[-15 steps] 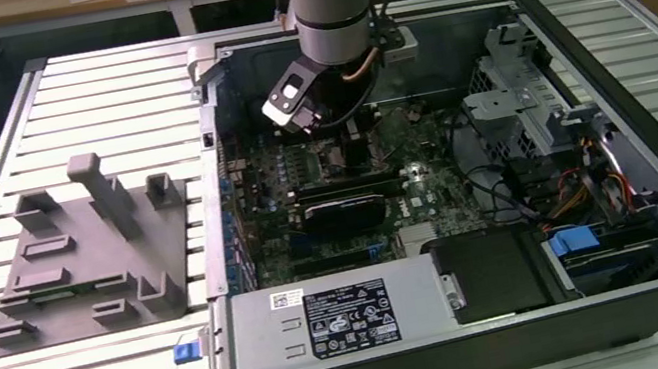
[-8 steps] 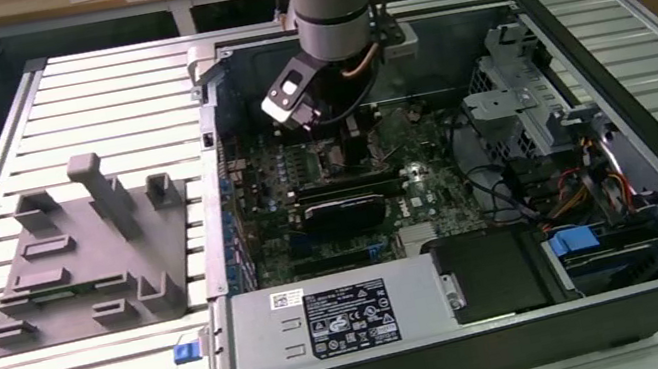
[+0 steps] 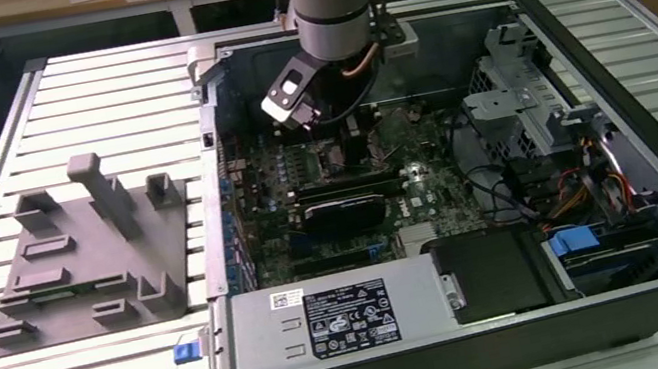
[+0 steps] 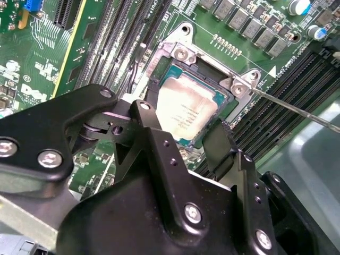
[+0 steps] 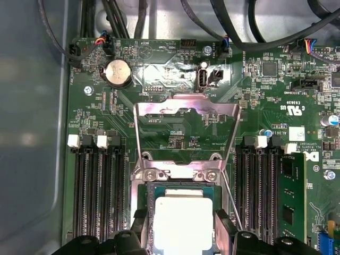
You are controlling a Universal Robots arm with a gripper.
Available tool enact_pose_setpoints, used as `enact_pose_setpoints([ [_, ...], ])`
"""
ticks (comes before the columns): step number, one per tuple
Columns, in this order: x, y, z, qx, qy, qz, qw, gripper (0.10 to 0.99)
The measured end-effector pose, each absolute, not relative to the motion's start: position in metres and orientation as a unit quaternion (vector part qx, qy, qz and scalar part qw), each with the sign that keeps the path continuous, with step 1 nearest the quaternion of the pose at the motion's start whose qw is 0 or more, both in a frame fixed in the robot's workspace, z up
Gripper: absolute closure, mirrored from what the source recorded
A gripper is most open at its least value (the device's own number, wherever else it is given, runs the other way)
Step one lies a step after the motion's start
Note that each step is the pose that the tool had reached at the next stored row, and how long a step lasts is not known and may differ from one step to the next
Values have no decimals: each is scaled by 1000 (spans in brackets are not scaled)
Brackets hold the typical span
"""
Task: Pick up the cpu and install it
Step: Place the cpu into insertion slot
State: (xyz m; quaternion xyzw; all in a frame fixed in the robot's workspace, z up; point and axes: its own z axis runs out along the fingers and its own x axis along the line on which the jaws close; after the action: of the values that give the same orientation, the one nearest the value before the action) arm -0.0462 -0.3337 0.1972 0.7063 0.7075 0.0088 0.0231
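The cpu (image 4: 187, 109) is a small square chip with a pale silver top, lying level within the open socket frame (image 4: 183, 53) on the green motherboard (image 4: 42, 58). It also appears in the first wrist view, cpu (image 5: 181, 218). My gripper (image 4: 186, 121) straddles it, and the black fingers (image 4: 150, 114) stand open beside two opposite edges of the chip. In the exterior view the gripper (image 3: 333, 125) reaches down into the open computer case (image 3: 622, 1), over the upper middle of the board.
The socket's metal load plate (image 5: 186, 114) stands flipped open and its wire lever (image 4: 297, 109) juts out sideways. Memory slots (image 5: 98, 191) flank the socket. A black block (image 3: 340, 205), drive cages (image 3: 531, 98) and cables crowd the case. A grey plastic fixture (image 3: 84, 253) lies on the table.
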Motion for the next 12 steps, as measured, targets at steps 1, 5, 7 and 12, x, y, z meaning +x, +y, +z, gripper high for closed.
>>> enact_pose_setpoints([
  [1,-46,-334,197,706,707,9,23,475],
  [5,-46,-334,195,707,707,9,23,475],
  [7,-46,-334,195,707,707,9,23,475],
  [12,-46,-334,195,707,707,9,23,475],
])
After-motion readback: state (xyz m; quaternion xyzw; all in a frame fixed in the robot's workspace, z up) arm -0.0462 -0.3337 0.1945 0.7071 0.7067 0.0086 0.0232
